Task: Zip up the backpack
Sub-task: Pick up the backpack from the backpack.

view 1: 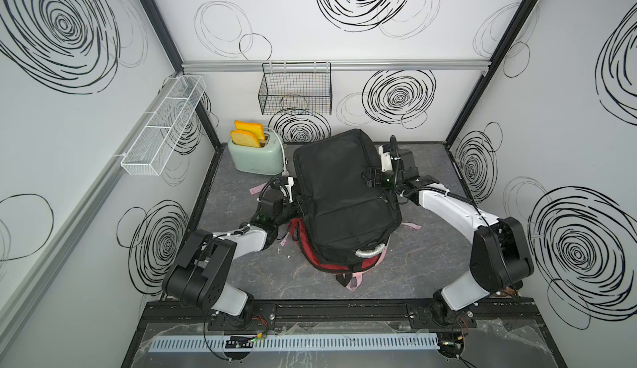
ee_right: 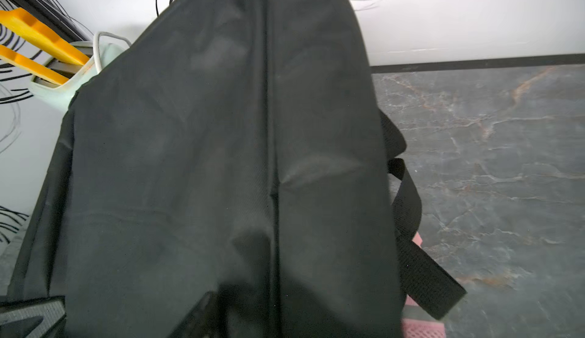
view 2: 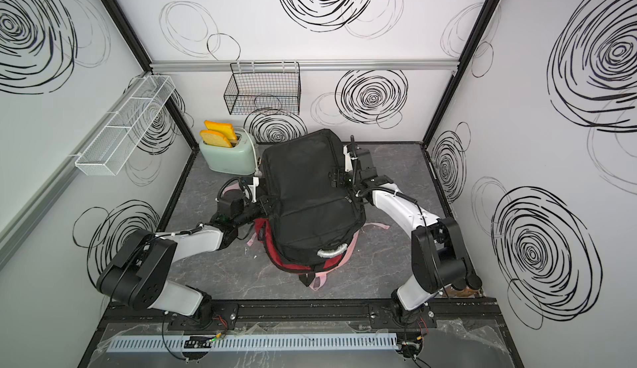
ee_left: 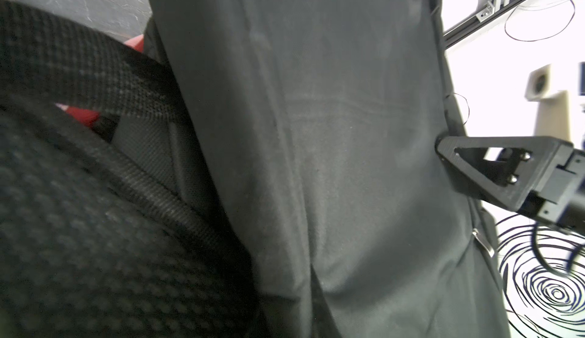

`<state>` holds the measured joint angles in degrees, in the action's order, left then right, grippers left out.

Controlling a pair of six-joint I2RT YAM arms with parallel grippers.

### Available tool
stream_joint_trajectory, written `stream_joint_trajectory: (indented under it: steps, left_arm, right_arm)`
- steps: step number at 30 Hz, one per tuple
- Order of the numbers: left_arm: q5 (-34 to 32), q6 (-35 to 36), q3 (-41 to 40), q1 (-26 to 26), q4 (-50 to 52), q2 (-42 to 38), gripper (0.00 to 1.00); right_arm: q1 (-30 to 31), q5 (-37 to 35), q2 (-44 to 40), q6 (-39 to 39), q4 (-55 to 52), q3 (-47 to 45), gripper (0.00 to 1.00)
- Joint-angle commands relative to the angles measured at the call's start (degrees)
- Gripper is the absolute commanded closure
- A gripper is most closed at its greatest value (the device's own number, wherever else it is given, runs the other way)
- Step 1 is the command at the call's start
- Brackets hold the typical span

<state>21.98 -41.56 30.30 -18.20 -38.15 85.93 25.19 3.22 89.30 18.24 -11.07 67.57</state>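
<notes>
A: Backpack [view 1: 344,190] is leaning on the desk [view 1: 448,263]; left claw [view 1: 299,207], pressed together, is steadying its side.
B: Right claw [view 1: 368,178] is touching the other edge; it is open; its grip I cannot tell. Likely seeking a hold on the backpack; lifting it upright comes next.

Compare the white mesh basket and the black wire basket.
The white mesh basket is long, narrow and split into compartments; the black wire basket is boxier and undivided. The white mesh is fine, the black grid coarser. White hangs on the left wall, black on the back rail. Both look empty.
</notes>
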Motion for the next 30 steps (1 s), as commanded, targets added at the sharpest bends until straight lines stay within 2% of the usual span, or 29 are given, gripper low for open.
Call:
stream_joint_trajectory:
  steps: [1, 3, 5, 6, 7, 9, 11, 14, 17, 21, 30]
  left_arm:
    - [-0.74, 0.08, -1.21, -0.44, 2.37, 1.09, 1.00]
    - [-1.16, 0.16, -1.22, -0.44, 2.83, 0.59, 1.00]
    - [-2.70, 0.16, -1.55, -0.30, 3.66, -0.32, 1.00]
    - [-3.75, 0.21, -1.77, -0.35, 4.04, -1.02, 1.00]
    - [-4.53, 0.41, -1.89, -0.24, 4.93, -1.60, 0.95]
    - [-6.36, 0.90, -2.07, -0.03, 7.35, -3.16, 0.64]
    - [-7.63, 1.09, -2.56, 0.14, 8.00, -4.76, 0.39]
    - [-9.05, 0.38, -3.93, 0.59, 8.01, -7.25, 0.27]
    - [-9.77, -0.49, -5.48, 1.78, 7.79, -9.88, 0.22]
    - [-11.09, -0.89, -6.88, 3.28, 8.67, -12.94, 0.21]
    - [-14.33, -0.71, -7.63, 4.23, 11.53, -16.22, 0.22]
  right_arm:
    - [4.50, -2.66, -1.83, -1.96, -5.99, 2.90, 0.65]
    - [5.19, -4.50, -2.23, -2.60, -7.65, 4.04, 0.87]
    - [5.58, -5.27, -2.77, -2.94, -9.01, 5.16, 1.00]
    - [5.73, -5.34, -3.25, -2.92, -9.47, 5.73, 1.00]
    - [5.85, -5.13, -3.62, -2.90, -9.63, 6.10, 1.00]
    - [6.10, -3.72, -4.68, -2.61, -10.10, 7.32, 1.00]
    - [6.09, -2.40, -5.66, -2.02, -10.21, 8.57, 1.00]
    - [5.99, -2.78, -6.72, -0.73, -11.54, 11.77, 1.00]
    - [5.99, -6.37, -6.36, -0.54, -15.48, 17.60, 1.00]
    - [5.37, -14.10, -3.38, -1.52, -24.76, 28.52, 1.00]
    - [1.53, -25.74, 0.50, -2.03, -41.39, 48.68, 1.00]
